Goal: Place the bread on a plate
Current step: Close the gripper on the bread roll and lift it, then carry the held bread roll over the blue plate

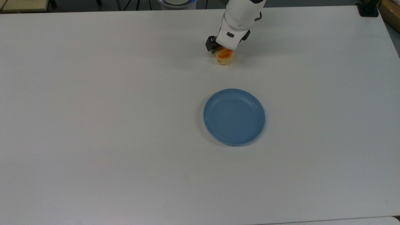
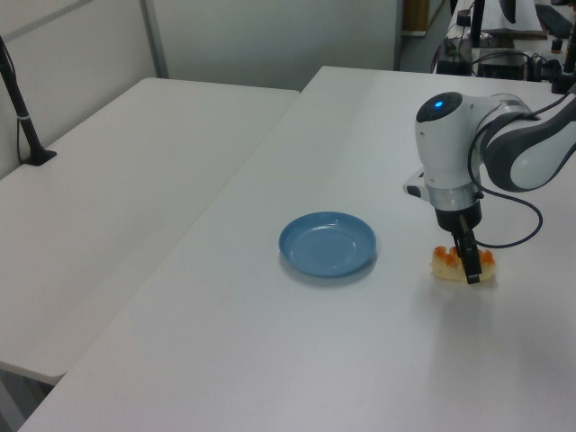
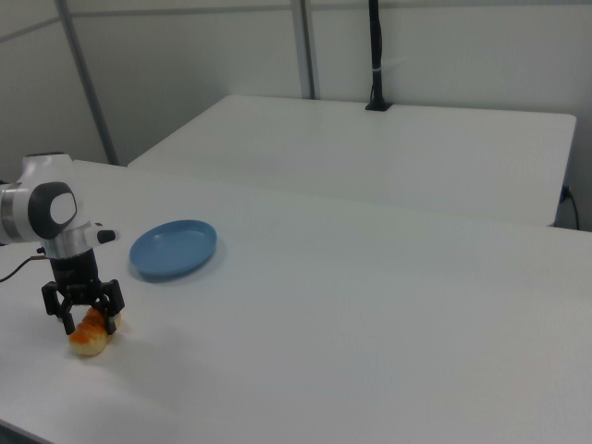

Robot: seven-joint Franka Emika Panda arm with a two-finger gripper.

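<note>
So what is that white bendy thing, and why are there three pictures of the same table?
It is a robot arm. The black tool at its end has two fingers, like a pincher. Three cameras watch the same white table: one from above, two from the sides. On the table lie a small bread with orange bumps and a round blue plate with nothing on it. The tool is down over the bread, one finger on each side, open, not squeezing yet. The bread sits on the table, apart from the plate.
</note>
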